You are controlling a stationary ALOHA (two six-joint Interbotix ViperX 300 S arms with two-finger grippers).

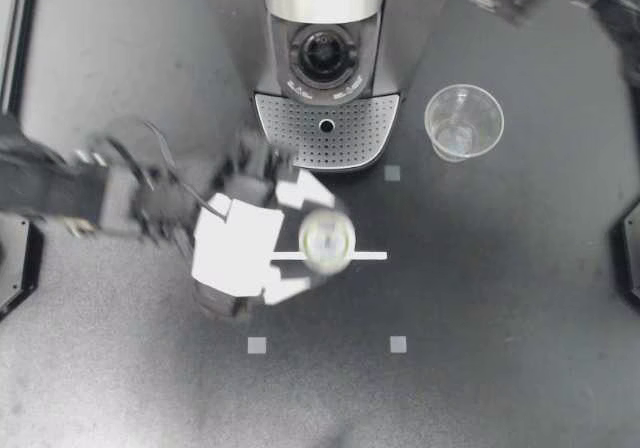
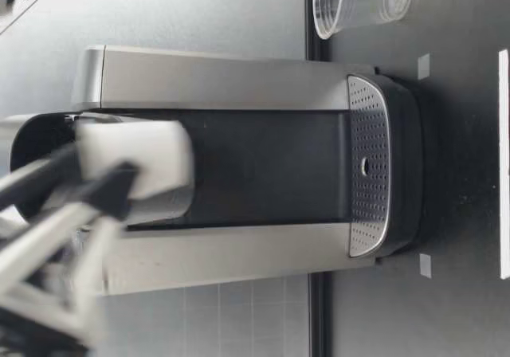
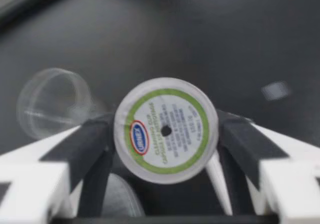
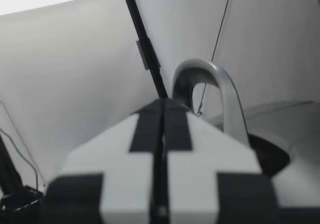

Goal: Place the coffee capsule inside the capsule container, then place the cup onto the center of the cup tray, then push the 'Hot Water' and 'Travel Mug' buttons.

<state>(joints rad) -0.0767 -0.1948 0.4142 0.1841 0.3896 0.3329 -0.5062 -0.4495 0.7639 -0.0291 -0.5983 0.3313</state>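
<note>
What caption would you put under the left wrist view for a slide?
My left gripper shut on the coffee capsule, top toward the camera, clear cup on the table beyond.
</note>
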